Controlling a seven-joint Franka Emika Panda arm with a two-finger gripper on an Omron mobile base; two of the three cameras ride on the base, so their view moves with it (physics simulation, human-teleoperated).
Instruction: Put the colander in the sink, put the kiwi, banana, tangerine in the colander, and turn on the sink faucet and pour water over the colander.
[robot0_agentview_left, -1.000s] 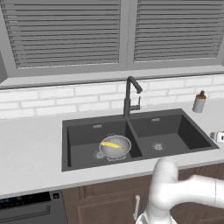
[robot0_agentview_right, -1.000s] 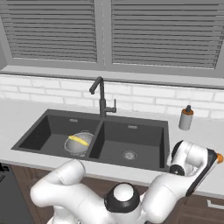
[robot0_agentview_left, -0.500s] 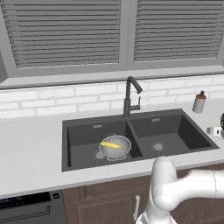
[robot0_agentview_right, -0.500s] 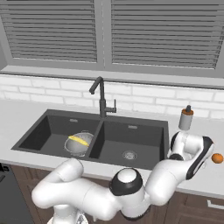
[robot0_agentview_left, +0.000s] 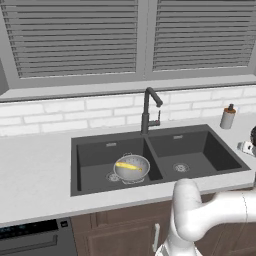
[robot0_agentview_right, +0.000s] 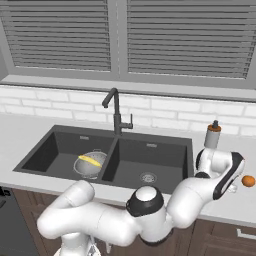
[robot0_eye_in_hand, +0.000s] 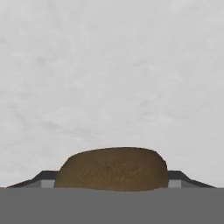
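Note:
In the hand view the brown oval kiwi (robot0_eye_in_hand: 111, 166) lies on the pale counter, filling the space between my fingers. My gripper (robot0_eye_in_hand: 111, 180) has a dark fingertip (robot0_eye_in_hand: 46, 178) against each end of it, with no gap visible. The orange tangerine (robot0_agentview_right: 248, 181) sits on the counter just right of my hand. The silver colander (robot0_agentview_left: 132, 168) stands in the left basin of the dark sink (robot0_agentview_left: 210, 150) with the yellow banana (robot0_agentview_left: 127, 166) inside it. The dark sink faucet (robot0_agentview_left: 149, 109) rises behind the divider, and no water is running.
A soap bottle with an orange top (robot0_agentview_right: 213, 135) stands on the counter behind my hand, near the tiled wall. My white arm bends low across the counter's front edge (robot0_agentview_right: 165, 205). A window with blinds spans the back wall.
My hand has settled lower over the kiwi on the counter right of the sink. The jaws have drawn in against it. The tangerine has come into fuller sight beside the hand.

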